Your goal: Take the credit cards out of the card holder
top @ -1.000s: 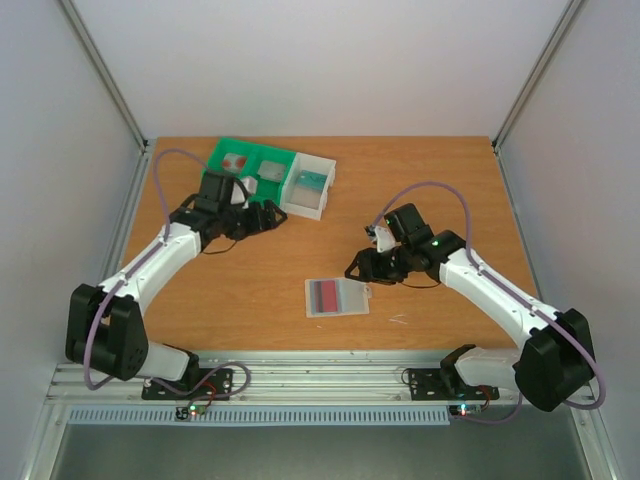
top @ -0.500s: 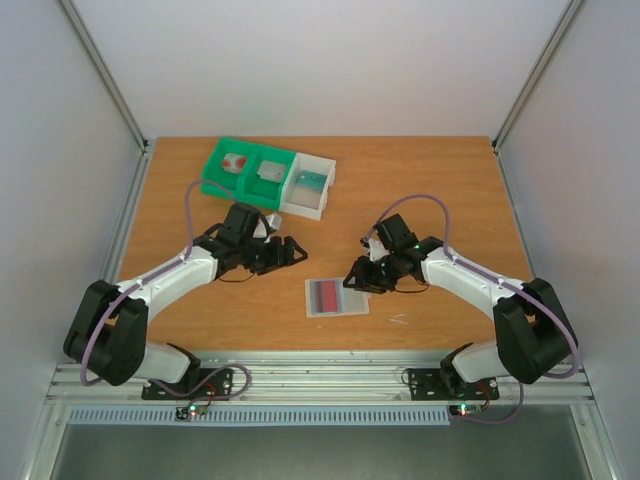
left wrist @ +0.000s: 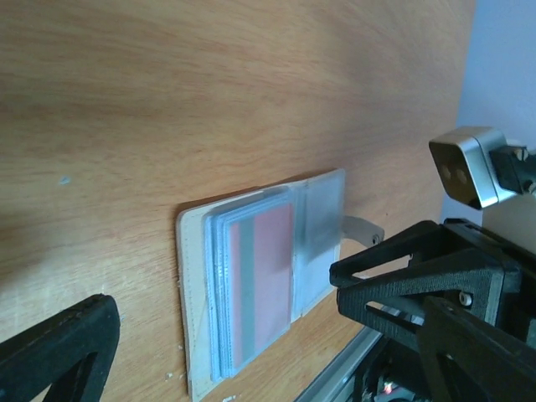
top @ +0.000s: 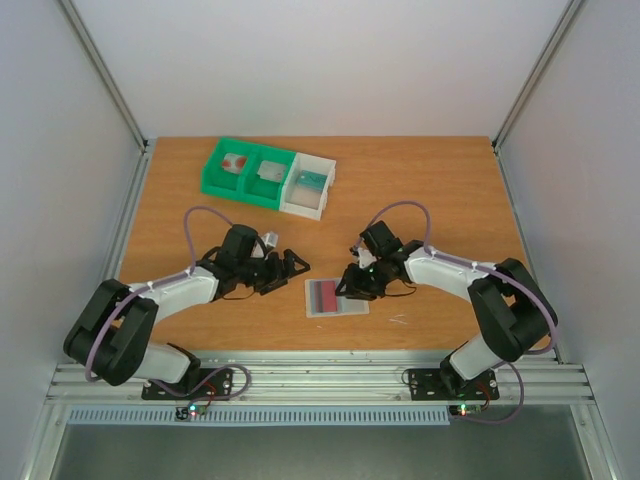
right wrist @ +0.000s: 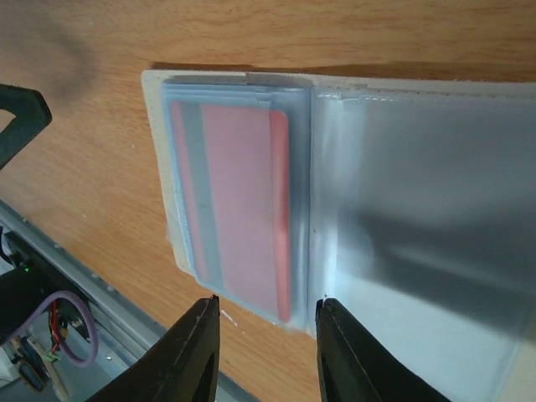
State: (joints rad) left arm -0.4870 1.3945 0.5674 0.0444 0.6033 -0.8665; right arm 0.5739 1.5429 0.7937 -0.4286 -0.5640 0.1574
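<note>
Wooden table (top: 430, 190) is carrying the card holder (top: 337, 297), lying open and flat near the front, where both arms are reaching. The left gripper (top: 297, 267) is hovering beside it, spread wide. The right gripper (top: 350, 284) is hanging above, fingers partly apart, pinching nothing. The dark red card (right wrist: 239, 209) is sitting inside.

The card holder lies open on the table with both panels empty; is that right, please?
Not quite: one panel holds a dark red card, as the right wrist view shows. The card holder does lie open on the table.
</note>
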